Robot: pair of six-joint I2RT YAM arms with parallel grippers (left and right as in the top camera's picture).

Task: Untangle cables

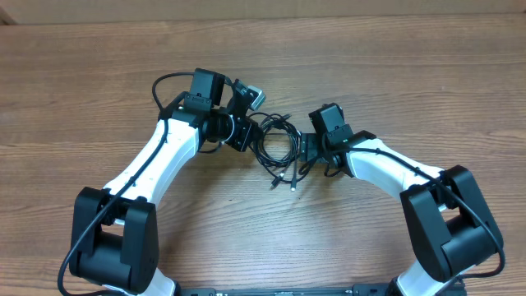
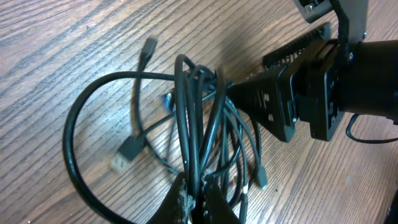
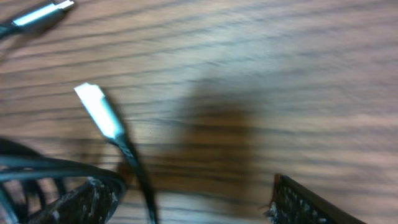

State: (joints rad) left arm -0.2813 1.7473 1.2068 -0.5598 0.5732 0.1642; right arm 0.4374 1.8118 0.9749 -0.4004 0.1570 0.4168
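cables (image 1: 278, 141) lay in a tangled black bundle on the wooden table (image 1: 99, 66), between the two arms, with a few plug ends trailing out toward the robot's side. left gripper (image 2: 198, 198) was clenched on several strands, which bunched together at its fingertips. right gripper (image 3: 193, 202) stood with jaws wide apart just beside the bundle's other side, grasping nothing. one silver plug (image 3: 98, 111) lay blurred near one of its fingers.
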